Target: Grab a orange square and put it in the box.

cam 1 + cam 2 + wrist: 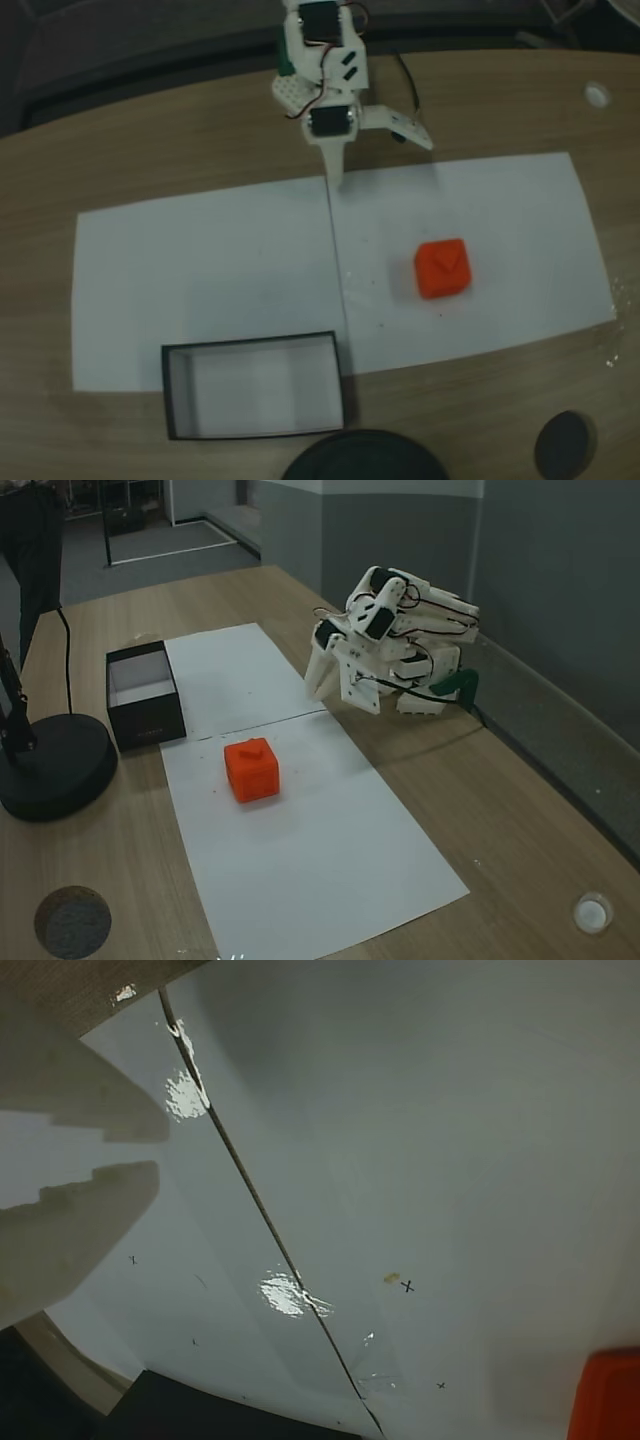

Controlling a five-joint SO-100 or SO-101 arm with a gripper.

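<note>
The orange square [443, 267] is a small orange-red cube with a V notch on top. It rests on the white paper [200, 270], right of the seam; in another fixed view the orange square [251, 769] is mid-table, and its corner [605, 1395] shows at the wrist view's bottom right. The box [255, 386], black-walled with a pale inside, stands at the paper's near left edge and shows again [145, 693] at the left. My gripper [384, 165] hovers at the paper's far edge, open and holding nothing, well apart from the cube. The gripper [328, 688] points down at the paper. Its fingers [70, 1230] enter the wrist view from the left.
A large round black base [365, 458] lies just on the near side of the box, and a smaller black disc [565, 445] sits to its right. A white cap [597, 94] lies on the wooden table near the far right. A black cable runs behind the arm.
</note>
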